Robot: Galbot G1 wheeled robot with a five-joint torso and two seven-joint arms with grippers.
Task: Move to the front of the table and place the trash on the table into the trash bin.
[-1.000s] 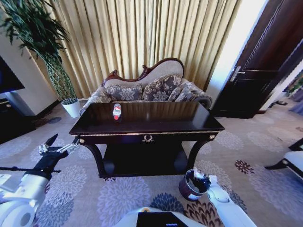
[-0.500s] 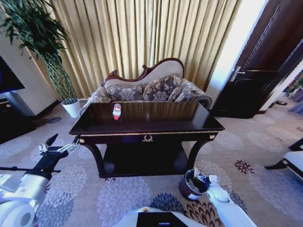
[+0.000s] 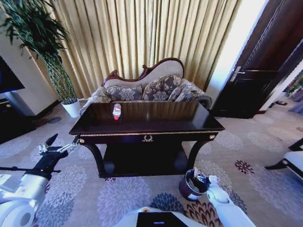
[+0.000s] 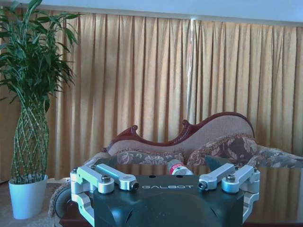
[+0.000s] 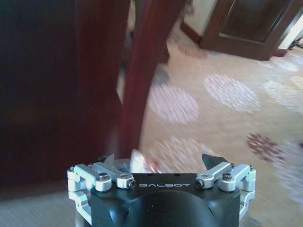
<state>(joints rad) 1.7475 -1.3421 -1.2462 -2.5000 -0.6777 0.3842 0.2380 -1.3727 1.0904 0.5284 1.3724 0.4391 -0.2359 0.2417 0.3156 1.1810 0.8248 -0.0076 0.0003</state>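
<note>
The table [image 3: 151, 124] fills the middle of the head view, dark and glossy with gold trim, squarely in front of the robot with the patterned sofa [image 3: 151, 90] behind it and curtains beyond. The trash bin [image 3: 188, 187], a small round dark bucket, stands on the carpet by the table's right front leg. The right gripper [image 3: 199, 179] hangs over its mouth, fingers spread wide with nothing plainly between them; in the right wrist view something pale lies just under the right gripper [image 5: 161, 163], too blurred to name. The left gripper [image 3: 56, 145] hovers off the table's left front corner, also wide open and empty, looking across the tabletop. The bottle [image 3: 116, 111], clear with a red label, lies on the far left part of the tabletop; it also shows past the left gripper [image 4: 163, 172] in that wrist view. I judge the robot to be at the bin-drop step; next, the left arm needs to reach across and close on the bottle
</note>
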